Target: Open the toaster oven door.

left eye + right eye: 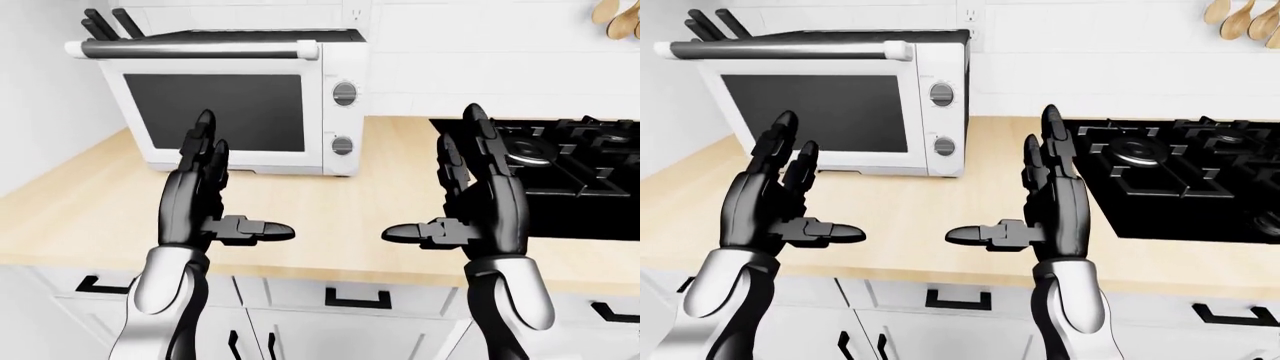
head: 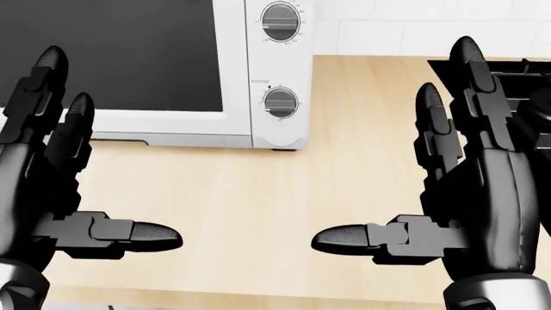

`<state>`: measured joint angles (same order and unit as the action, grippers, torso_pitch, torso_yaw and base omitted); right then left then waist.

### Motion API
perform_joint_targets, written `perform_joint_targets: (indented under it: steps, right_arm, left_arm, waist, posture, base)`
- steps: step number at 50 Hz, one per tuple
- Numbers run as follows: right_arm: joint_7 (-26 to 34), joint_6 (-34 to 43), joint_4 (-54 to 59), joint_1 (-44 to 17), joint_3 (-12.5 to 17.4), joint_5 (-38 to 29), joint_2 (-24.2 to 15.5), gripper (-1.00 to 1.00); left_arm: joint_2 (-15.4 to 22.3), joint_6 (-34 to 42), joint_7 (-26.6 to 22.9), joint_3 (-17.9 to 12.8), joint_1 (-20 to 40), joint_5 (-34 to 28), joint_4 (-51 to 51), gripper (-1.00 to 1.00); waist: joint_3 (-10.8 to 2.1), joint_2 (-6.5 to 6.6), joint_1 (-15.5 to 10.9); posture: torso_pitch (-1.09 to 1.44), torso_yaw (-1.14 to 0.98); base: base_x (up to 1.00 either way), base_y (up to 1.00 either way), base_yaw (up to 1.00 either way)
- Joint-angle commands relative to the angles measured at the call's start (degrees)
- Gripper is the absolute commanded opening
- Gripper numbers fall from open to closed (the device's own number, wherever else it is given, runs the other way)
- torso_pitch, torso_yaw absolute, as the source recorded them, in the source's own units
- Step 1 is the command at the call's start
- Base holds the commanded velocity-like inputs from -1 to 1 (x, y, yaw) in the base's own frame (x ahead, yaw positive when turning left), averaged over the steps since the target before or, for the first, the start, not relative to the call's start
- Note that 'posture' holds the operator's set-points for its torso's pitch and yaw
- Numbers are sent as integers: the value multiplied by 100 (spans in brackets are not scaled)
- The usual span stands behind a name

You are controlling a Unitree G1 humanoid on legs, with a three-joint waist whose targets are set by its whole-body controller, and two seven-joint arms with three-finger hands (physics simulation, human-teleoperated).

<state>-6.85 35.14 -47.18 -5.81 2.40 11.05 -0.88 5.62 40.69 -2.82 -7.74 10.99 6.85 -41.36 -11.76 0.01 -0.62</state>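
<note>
Black, segmented fingers [image 1: 205,142] of the left hand [image 1: 200,199] stand spread, thumb pointing inward, holding nothing. The right hand [image 1: 485,202] mirrors it, fingers open and empty. Both hover above the pale wood-grain bench [image 1: 330,202], palms facing each other. Beyond the left hand, at the far left of the bench, sits the white boxy toaster oven [image 1: 225,101], its dark glass door [image 1: 215,111] shut beneath a tubular top handle [image 1: 190,49]; two round dials [image 1: 344,94] flank it. A black gas hob [image 1: 560,161] lies right.

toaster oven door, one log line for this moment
door: shut | handle: untouched | left hand: open, empty | right hand: open, empty | both above counter
</note>
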Motion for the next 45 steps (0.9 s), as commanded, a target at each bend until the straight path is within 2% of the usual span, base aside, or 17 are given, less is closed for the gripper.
perform_joint_targets:
  steps: [1, 7, 21, 40, 41, 44, 45]
  right_arm:
    - [-6, -98, -171, -149, -1, 12, -13, 100]
    - [-19, -68, -174, -204, 30, 31, -28, 100]
    - [-17, -180, -191, -77, 32, 55, -12, 100]
    - [-28, -209, -230, -33, 3, 56, -4, 100]
    - [-16, -237, -212, -8, -4, 45, -6, 100]
    - [-14, -234, -213, -7, -6, 37, -4, 100]
    - [-13, -277, -191, 27, -83, -3, 14, 100]
  left_arm:
    - [24, -163, -1, -5, 143, -5, -144, 100]
    - [12, -156, -3, 28, 185, -29, -116, 100]
    - [5, -185, -3, 26, 151, -60, -106, 100]
    - [99, 32, -20, 5, 406, -138, -124, 100]
    - [243, 222, -27, 3, 702, -235, 50, 100]
    - [342, 291, -83, 17, 954, -381, 212, 100]
    - [485, 279, -169, 9, 1375, -449, 648, 100]
  waist:
    - [-67, 4, -6]
    - [-278, 1, -32]
    - [-639, -1, -84]
    - [-1026, -8, -119]
    - [-1045, -9, -119]
    - [-1081, -14, -128]
    - [-1093, -17, -133]
  posture:
    - [-28, 0]
    - [-34, 0]
    - [-46, 0]
    - [-60, 0]
    - [-60, 0]
    - [-60, 0]
    - [-60, 0]
  base:
    - [0, 0, 0]
    - [0, 0, 0]
    - [0, 0, 0]
    - [0, 0, 0]
    - [0, 0, 0]
    - [0, 0, 0]
    - [0, 0, 0]
